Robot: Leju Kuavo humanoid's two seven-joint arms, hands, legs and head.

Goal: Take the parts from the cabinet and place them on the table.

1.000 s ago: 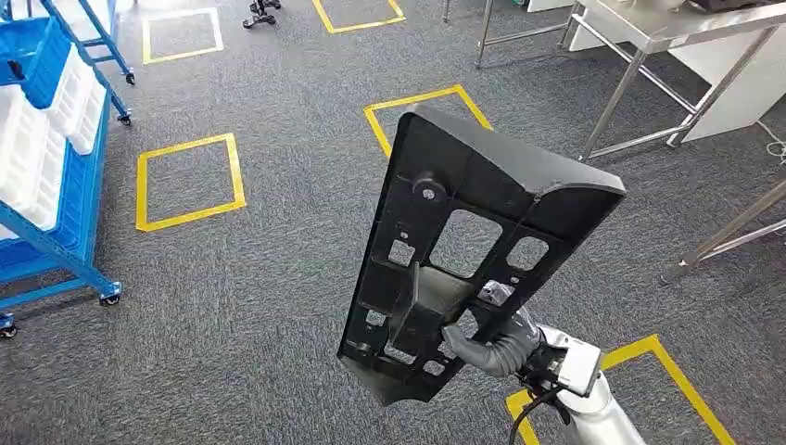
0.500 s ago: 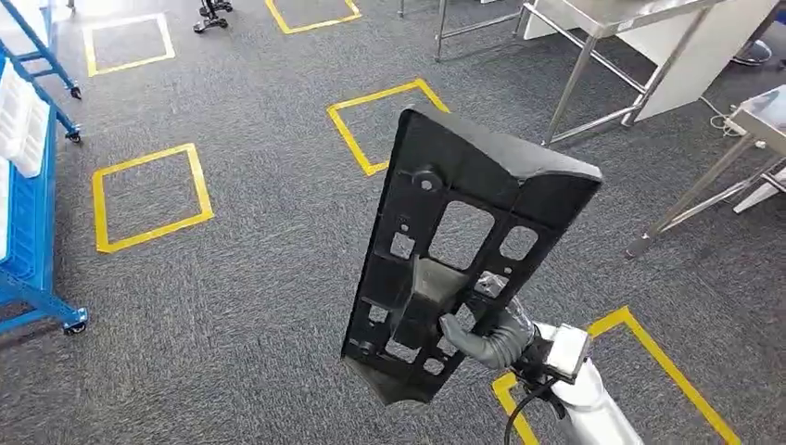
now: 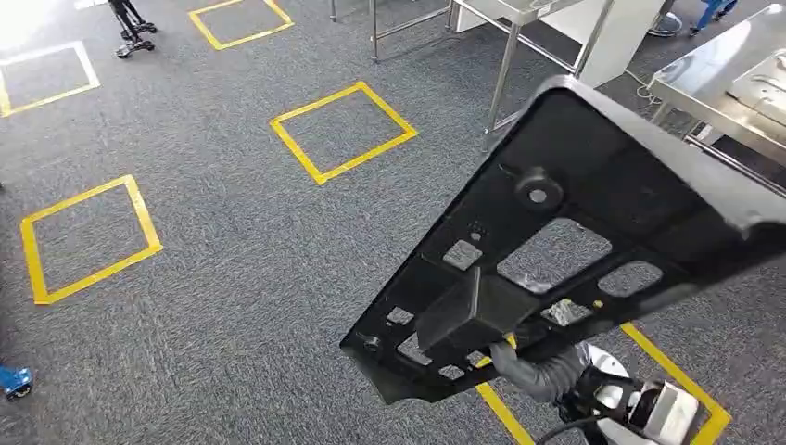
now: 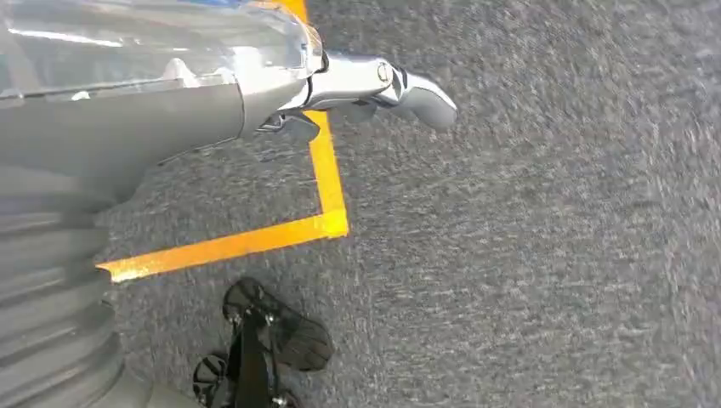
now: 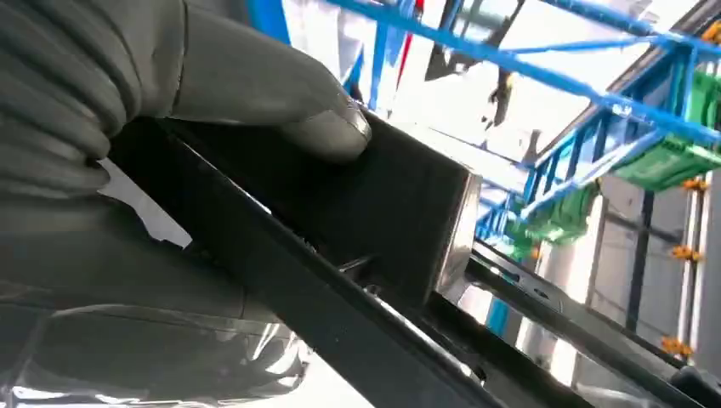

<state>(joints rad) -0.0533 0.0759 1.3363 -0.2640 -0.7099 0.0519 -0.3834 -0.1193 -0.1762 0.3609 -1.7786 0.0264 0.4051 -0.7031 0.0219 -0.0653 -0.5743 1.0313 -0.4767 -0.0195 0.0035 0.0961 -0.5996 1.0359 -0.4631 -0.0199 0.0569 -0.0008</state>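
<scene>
One black plastic part (image 3: 575, 241), ribbed and full of cut-outs, tilts above grey carpet (image 3: 213, 278) marked with yellow tape squares (image 3: 341, 130), my right hand (image 3: 538, 371) clamped on its lower end. My left hand (image 4: 374, 85) hangs with nothing in it, fingers loosely apart; a steel counter (image 3: 714, 83) stands ahead.

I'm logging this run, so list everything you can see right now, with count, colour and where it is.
Plastic part: one, black, flat panel with cut-outs, held up over the floor, tilted.
Floor markings: several yellow tape squares on the grey carpet.
Metal tables: at least two, silver, far right of the head view.
Wheeled stand base: one, black, far left on the carpet.
Blue caster: one, at the left edge.
Blue shelving: seen behind the part in the right wrist view; count unclear.
Right hand: one, grey, grips the part's lower end.
Left hand: one, silver and grey, hangs over the carpet, holding nothing.
</scene>
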